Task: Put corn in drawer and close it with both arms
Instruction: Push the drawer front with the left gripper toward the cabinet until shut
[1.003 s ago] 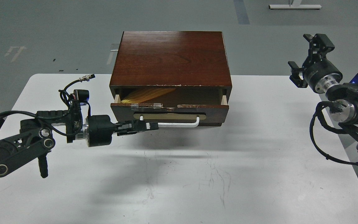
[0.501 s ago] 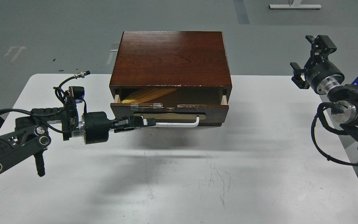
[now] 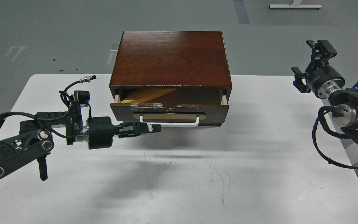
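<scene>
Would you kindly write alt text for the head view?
A yellow corn lies inside a partly open wooden drawer on a white table. The left gripper sits just below the white handle; the right gripper, open, is raised far right.

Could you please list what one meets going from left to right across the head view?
Left end effector → corn in the open drawer's left part → drawer's right inner side → bare white table → right end effector.
</scene>
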Robot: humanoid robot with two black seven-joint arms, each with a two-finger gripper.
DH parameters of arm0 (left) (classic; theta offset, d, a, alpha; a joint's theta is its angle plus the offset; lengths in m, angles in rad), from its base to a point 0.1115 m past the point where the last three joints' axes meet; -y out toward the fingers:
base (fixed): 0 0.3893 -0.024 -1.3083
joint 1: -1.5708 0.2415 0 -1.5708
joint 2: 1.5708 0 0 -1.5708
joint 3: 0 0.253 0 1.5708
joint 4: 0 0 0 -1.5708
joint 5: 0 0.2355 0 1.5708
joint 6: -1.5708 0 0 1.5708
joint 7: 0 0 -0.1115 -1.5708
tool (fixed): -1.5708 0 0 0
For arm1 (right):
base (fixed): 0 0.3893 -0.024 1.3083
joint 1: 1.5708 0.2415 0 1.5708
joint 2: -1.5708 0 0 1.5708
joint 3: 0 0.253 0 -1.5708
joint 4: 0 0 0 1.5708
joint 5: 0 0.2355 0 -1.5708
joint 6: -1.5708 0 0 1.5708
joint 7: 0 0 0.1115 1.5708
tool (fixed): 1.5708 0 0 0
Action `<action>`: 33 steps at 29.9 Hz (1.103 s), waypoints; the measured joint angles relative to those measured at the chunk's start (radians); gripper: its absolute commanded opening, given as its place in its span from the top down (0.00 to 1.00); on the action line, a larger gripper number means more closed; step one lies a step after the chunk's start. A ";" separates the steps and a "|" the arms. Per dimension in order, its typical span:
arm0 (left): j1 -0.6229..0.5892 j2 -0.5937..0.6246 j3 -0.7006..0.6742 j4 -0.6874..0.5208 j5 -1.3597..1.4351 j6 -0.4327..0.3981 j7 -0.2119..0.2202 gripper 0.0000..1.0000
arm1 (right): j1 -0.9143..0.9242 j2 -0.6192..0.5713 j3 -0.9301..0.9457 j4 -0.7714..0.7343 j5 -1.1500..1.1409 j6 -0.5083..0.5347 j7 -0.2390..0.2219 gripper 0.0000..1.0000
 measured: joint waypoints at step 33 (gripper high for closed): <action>-0.053 -0.104 -0.003 0.213 -0.001 0.000 0.000 1.00 | -0.007 -0.002 0.000 0.000 0.000 0.000 0.000 0.00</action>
